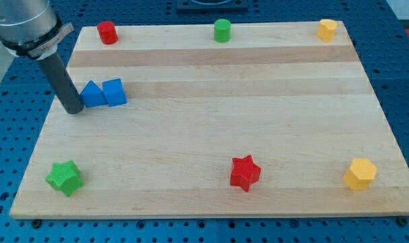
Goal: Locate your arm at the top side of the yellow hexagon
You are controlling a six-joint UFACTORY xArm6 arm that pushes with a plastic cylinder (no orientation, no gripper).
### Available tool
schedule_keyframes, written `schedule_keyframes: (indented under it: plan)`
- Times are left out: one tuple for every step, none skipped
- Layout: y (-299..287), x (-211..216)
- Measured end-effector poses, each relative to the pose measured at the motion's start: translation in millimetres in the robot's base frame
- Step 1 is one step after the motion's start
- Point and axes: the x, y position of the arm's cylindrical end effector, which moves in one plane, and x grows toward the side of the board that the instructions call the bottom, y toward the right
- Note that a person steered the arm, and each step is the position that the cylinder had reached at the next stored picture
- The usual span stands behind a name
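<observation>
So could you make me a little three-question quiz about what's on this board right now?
1. True or false: my tip is touching the yellow hexagon.
2. Which block sits nearest my tip? A) red star B) blue triangular block C) green star
3. Fill in: along the view's top edge of the wooden board stand a red cylinder, a green cylinder and a ____ block.

Key: 1 false, it stands far off at the view's left, just left of the triangular block with the blue cube beyond it; 2 B; 3 yellow.
</observation>
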Motion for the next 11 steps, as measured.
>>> schedule_keyframes:
  plan:
    - [0, -2]
    - [0, -6]
    - [0, -5]
    - [6, 18]
    - [46, 28]
    - [117, 31]
    - [196, 38]
    - [273, 41]
    - [344, 41]
    - [407, 48]
    - [448, 52]
